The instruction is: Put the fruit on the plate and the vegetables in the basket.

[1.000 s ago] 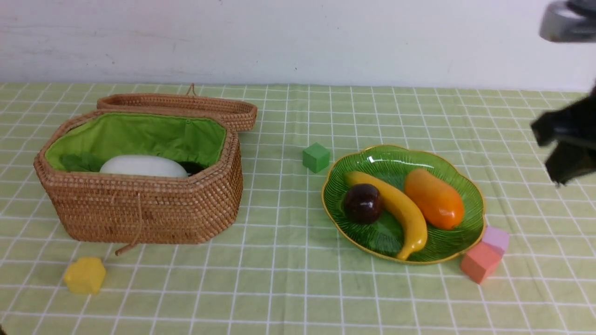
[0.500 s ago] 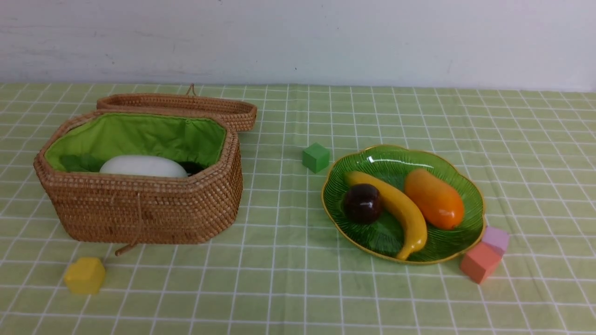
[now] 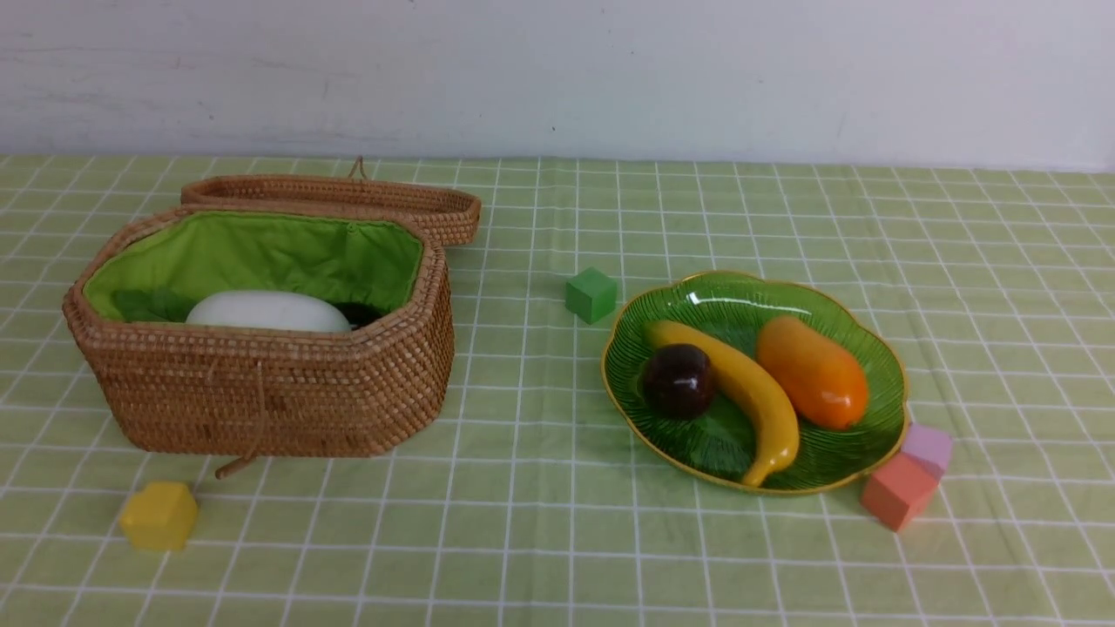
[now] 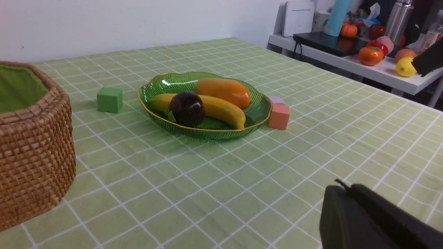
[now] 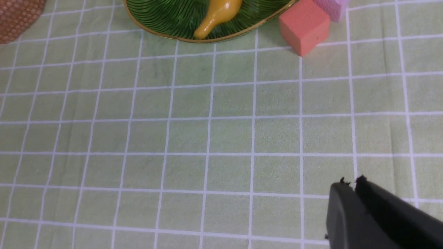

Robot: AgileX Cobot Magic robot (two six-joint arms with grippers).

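Observation:
The wicker basket stands open on the left with its lid folded back. Inside lies the white radish, its green leaves at one end and a dark shape at the other. The green plate on the right holds the banana, the mangosteen and the mango. Neither arm shows in the front view. My left gripper is shut and empty above bare cloth, short of the plate. My right gripper is shut and empty, over the cloth near the plate's rim.
A green block sits behind the plate's left side. A salmon block and a lilac block touch its front right rim. A yellow block lies before the basket. A side table with clutter stands beyond the table's edge.
The right arm, seen at the front view's right edge a second ago, has drawn back out of that view. Nothing on the table has moved.

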